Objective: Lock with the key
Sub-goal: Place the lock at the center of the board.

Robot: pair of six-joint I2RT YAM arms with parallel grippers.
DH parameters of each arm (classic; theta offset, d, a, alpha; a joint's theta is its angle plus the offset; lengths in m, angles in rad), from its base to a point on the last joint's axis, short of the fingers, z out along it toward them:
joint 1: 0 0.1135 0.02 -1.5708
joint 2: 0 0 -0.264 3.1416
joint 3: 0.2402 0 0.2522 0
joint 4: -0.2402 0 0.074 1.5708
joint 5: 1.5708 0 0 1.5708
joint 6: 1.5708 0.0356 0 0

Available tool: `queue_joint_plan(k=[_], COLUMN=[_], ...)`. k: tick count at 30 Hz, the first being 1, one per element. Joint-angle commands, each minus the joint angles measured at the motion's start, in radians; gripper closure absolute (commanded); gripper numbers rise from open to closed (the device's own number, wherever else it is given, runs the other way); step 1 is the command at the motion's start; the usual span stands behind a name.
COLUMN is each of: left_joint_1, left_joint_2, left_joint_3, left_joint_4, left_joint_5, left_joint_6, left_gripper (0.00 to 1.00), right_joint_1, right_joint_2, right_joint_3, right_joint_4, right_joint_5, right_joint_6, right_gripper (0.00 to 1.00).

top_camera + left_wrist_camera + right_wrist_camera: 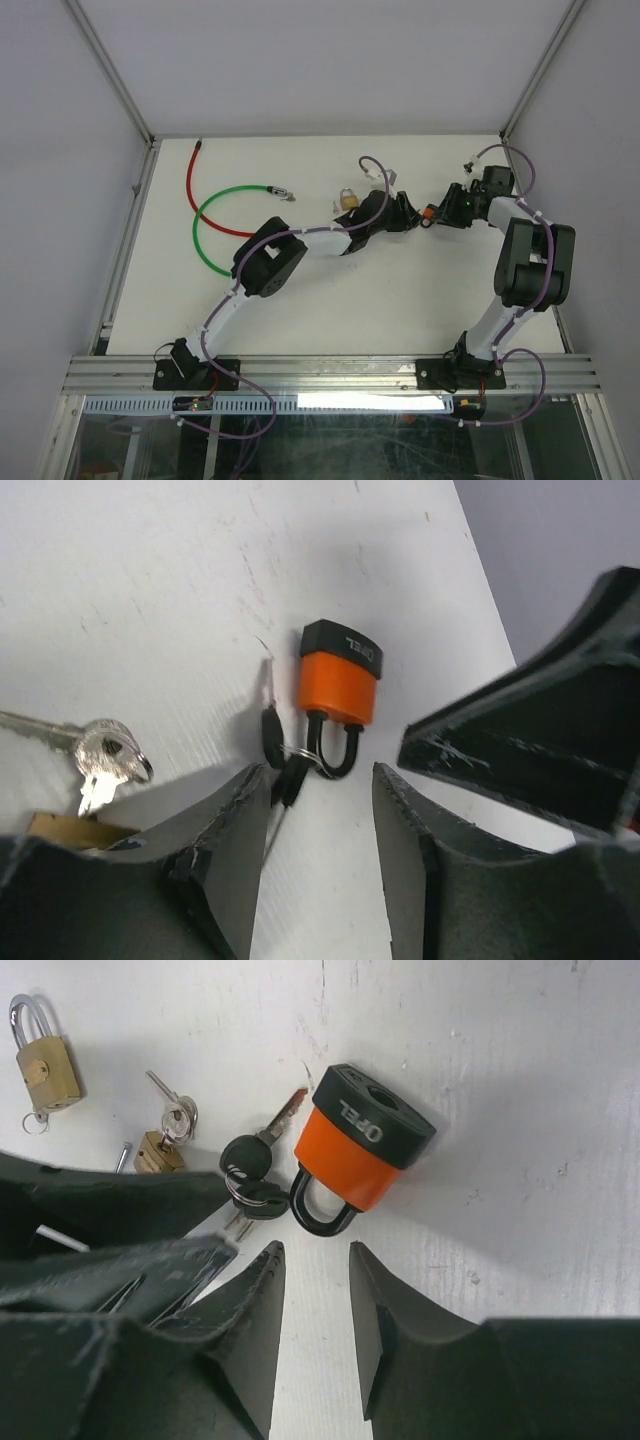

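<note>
An orange padlock with a black cap [360, 1150] lies on the white table, its black shackle pointing toward both grippers. Two black-headed keys [250, 1175] on a ring lie beside the shackle. In the left wrist view the padlock [340, 685] and keys [280, 750] lie just beyond my fingertips. My left gripper [320, 770] is open and empty, its left finger close to the keys. My right gripper [315, 1248] is open and empty, just short of the shackle. In the top view both grippers [412, 215] [440, 213] flank the padlock [428, 213].
A brass padlock [45, 1065] and a smaller brass padlock [160, 1153] with silver keys [175, 1110] lie to the left. A green cable [215, 215] and a red cable [192, 180] lie at the far left of the table. The two grippers are very close together.
</note>
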Motion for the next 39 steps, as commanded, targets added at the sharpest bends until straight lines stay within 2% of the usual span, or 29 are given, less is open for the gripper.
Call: queue_joint_plan(k=[1,5,10,16,21,23,25,28,31,36,39], left_joint_1=[-0.037,-0.050,-0.053,-0.059,-0.059,-0.059,-0.059,-0.057,-0.055,-0.045,-0.041], left_joint_2=[-0.202,-0.306,-0.479,-0.766,-0.979,-1.039,-1.097,-1.164,-1.208,-1.229,-1.230], left_joint_3=[-0.079,-0.190,-0.399,-0.763,-1.029,-1.097,-1.157,-1.247,-1.318,-1.376,-1.392], left_joint_4=[0.101,0.176,0.317,0.533,0.626,0.644,0.662,0.685,0.683,0.634,0.599], left_joint_5=[-0.056,-0.070,-0.075,0.036,0.100,0.122,0.140,0.141,0.127,0.078,0.042], left_joint_6=[0.155,0.243,0.357,0.589,0.715,0.733,0.742,0.745,0.742,0.699,0.678], left_gripper=[0.53,0.47,0.44,0.42,0.25,0.15,0.10,0.02,0.01,0.01,0.01], right_joint_1=[-0.010,-0.011,-0.008,0.001,0.038,0.057,0.078,0.106,0.157,0.291,0.346], right_joint_2=[-0.063,-0.128,-0.244,-0.414,-0.546,-0.584,-0.606,-0.604,-0.557,-0.387,-0.276], right_joint_3=[0.040,0.023,-0.020,-0.086,-0.138,-0.158,-0.166,-0.147,-0.074,0.135,0.211], right_joint_4=[0.025,0.045,0.095,0.167,0.229,0.249,0.250,0.215,0.107,-0.111,-0.158], right_joint_5=[-0.034,-0.065,-0.162,-0.298,-0.348,-0.369,-0.391,-0.438,-0.448,-0.253,-0.125], right_joint_6=[-0.024,-0.049,-0.089,-0.168,-0.258,-0.300,-0.361,-0.460,-0.570,-0.616,-0.589], right_gripper=[0.65,0.65,0.65,0.67,0.66,0.63,0.57,0.50,0.45,0.45,0.45])
